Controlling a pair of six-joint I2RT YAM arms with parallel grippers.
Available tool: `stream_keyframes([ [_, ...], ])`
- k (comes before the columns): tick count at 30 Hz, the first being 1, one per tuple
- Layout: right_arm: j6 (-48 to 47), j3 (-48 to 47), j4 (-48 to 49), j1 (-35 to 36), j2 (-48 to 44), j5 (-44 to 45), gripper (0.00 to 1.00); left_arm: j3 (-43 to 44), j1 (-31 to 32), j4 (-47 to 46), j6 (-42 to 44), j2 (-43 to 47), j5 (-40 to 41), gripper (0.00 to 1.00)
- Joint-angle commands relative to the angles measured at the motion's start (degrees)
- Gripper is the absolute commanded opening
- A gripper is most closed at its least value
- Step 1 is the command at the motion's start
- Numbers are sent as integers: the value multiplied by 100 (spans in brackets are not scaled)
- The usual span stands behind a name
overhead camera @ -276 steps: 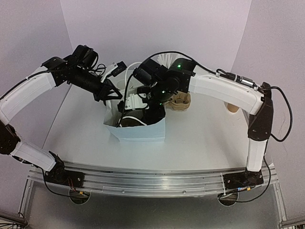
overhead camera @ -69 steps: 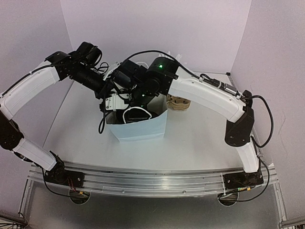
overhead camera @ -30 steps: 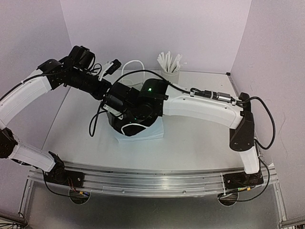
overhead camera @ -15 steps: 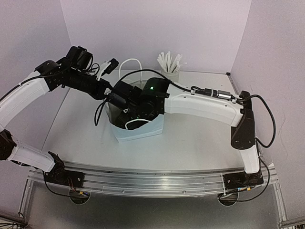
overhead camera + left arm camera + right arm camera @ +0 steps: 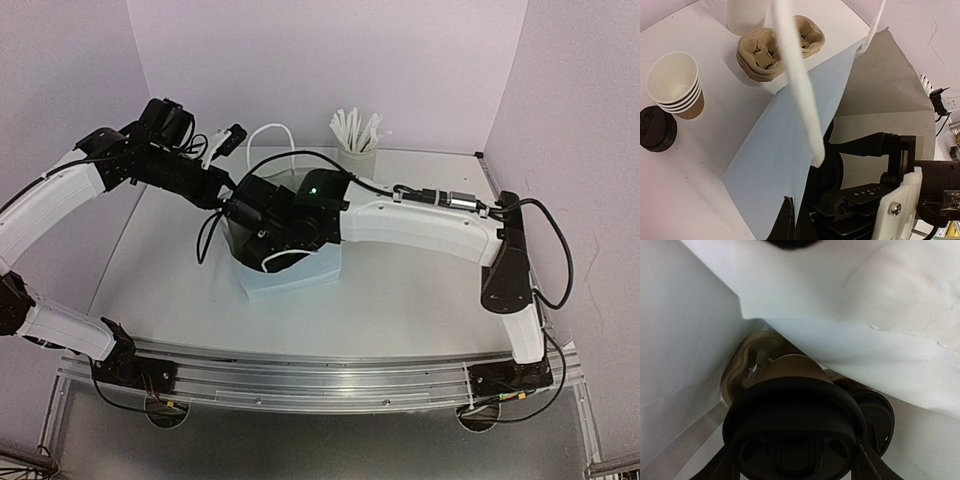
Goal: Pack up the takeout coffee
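Now | right fingers [image 5: 866, 465] pinch lidded cup [image 5: 790, 405] inside bag [image 5: 685, 340] | left fingers [image 5: 787, 222] mostly hidden, grip unclear

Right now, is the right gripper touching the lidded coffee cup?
Touching. The right wrist view shows the right gripper with fingers pressing both sides of the lidded coffee cup.

No words or numbers can be read anywhere. The black lid [image 5: 657, 128] beside the stack of cups [image 5: 676, 85] on the tabletop has raised marks, too small to make out.
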State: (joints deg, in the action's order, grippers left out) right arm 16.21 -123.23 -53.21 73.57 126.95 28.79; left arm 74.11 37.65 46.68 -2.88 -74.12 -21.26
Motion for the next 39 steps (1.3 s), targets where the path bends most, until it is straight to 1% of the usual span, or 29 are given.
stream_keyframes([
  [1, -161, 104, -184, 55, 172, -268, 6, 128, 72, -347, 216, 74, -315, 0],
  [4, -190, -81, -181, 51, 364, -382, 5, 184, 105, -398, 409, 109, -217, 0],
  [6, -160, -57, -181, 52, 407, -464, 4, 262, 111, -495, 680, 160, 43, 0],
  [9, -138, 22, -185, 48, 428, -595, 2, 302, 124, -618, 883, 250, 190, 0],
  [16, -122, 271, -245, 52, 497, -846, 1, -69, 410, -1083, 947, 604, 651, 0],
  [18, -106, 352, -308, 52, 486, -911, 0, -76, 415, -1220, 1021, 634, 913, 0],
  [20, -150, 378, -353, 53, 465, -931, 0, -9, 418, -1207, 1047, 580, 1012, 0],
  [21, -158, 357, -375, 52, 469, -907, 0, 4, 417, -1184, 1039, 559, 973, 0],
  [23, -124, 222, -393, 47, 496, -839, 0, -21, 425, -1031, 997, 562, 470, 0],
  [26, 130, 1, -423, -30, 578, -751, 0, -150, 505, -824, 694, 568, 233, 0],
  [29, 605, 10, -485, -138, 530, -473, 0, -266, 507, -538, 366, 565, 113, 0],
  [31, 859, -52, -527, -157, 491, -135, 0, -331, 507, -432, 104, 551, 135, 0],
  [33, 1025, -143, -540, -167, 531, -18, 0, -364, 507, -420, -43, 523, 131, 0],
  [39, 1396, -311, -821, -167, 1041, 208, 0, -405, 548, -583, -371, 484, -58, 0],
])
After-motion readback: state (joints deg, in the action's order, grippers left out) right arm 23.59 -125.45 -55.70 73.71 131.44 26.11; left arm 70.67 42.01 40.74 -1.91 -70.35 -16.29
